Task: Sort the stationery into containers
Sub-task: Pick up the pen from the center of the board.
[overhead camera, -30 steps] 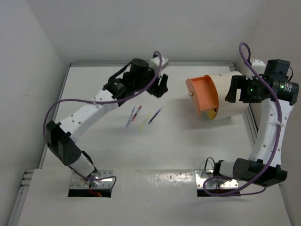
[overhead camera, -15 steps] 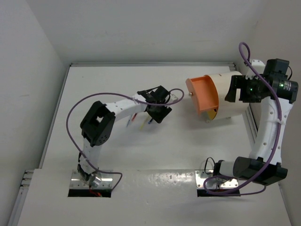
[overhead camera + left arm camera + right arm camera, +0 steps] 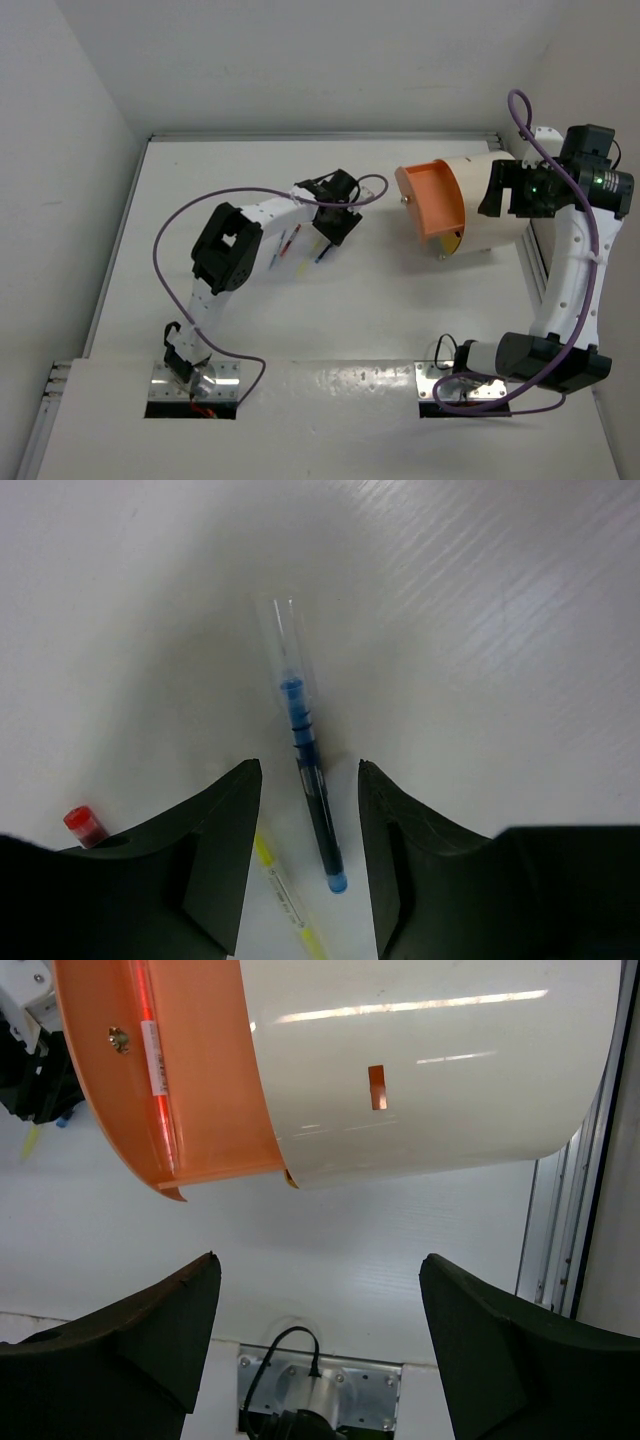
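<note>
While left tool (image 3: 307,770) sits apart astride blue pen (image 3: 312,815), right tool (image 3: 318,1262) also apart

Probably a robotics lab cell: a white worktop (image 3: 400,320) boxed by plain white walls (image 3: 300,60), metal mounting plates (image 3: 228,378) at its near edge.

Glossy plastic drum (image 3: 430,1060), opaque orange drawer (image 3: 205,1070) — clear-capped pen (image 3: 308,780), smooth table (image 3: 480,630)
</note>
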### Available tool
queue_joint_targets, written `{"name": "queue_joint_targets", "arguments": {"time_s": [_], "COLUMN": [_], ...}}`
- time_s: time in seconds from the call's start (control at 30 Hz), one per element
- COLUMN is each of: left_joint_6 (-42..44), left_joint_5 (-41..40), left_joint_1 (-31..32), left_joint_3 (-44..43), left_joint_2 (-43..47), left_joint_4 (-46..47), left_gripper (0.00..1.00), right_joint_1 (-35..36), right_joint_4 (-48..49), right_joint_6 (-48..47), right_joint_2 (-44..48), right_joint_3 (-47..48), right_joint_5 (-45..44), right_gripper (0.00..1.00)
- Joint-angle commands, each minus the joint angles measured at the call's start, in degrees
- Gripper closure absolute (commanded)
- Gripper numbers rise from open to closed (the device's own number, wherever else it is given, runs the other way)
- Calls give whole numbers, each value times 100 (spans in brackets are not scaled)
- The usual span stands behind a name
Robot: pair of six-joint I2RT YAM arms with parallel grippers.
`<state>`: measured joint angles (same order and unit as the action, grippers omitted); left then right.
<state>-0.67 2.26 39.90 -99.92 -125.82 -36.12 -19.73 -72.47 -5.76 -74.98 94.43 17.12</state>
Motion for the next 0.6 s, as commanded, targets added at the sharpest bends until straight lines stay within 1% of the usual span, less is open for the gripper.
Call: {"name": "queue_joint_targets", "arguments": {"time_s": [0.0,0.07,0.1,0.2,0.23,0.33,0.37,0.4,0.43,0.5,0.53,0.57], "left_joint_6": [40,40,40,40,40,32,5,-4,-21,-100,-231,-319], "left_joint_5": [29,116,134,240,222,117,21,2,-6,150,430,433], "left_joint_1": [-79,-96,-105,-96,-79,-53,-52,-61,-87,-131,-227,-280], "left_joint_3": [-168,-168,-177,-90,-54,104,122,113,113,130,209,244], "left_joint_2": [-48,-100,-135,-153,-153,-153,-171,-162,-93,153,581,837], "left_joint_4": [0,0,-27,-36,-36,-27,-70,-114,-132,-71,112,236], "left_gripper": [51,54,58,65,65,71,77,80,83,87,90,92], "right_joint_1": [-5,-5,-5,-5,-5,-5,-5,-5,-5,-5,-14,-5], "right_joint_4": [66,49,40,13,-13,-57,-66,-83,-92,-101,-110,-92], "right_joint_6": [-4,-4,-4,-30,-31,-22,-22,-22,-22,-31,-39,-39], "right_joint_2": [-17,-43,-34,-34,-52,-87,-113,-122,-122,-96,-87,-87], "right_joint_3": [93,128,154,224,251,356,417,444,462,453,427,409], "right_joint_5": [19,19,19,1,1,1,10,10,19,19,28,36], "right_gripper": [21,21,21,21,21,21,21,21,21,21,21,21]}}
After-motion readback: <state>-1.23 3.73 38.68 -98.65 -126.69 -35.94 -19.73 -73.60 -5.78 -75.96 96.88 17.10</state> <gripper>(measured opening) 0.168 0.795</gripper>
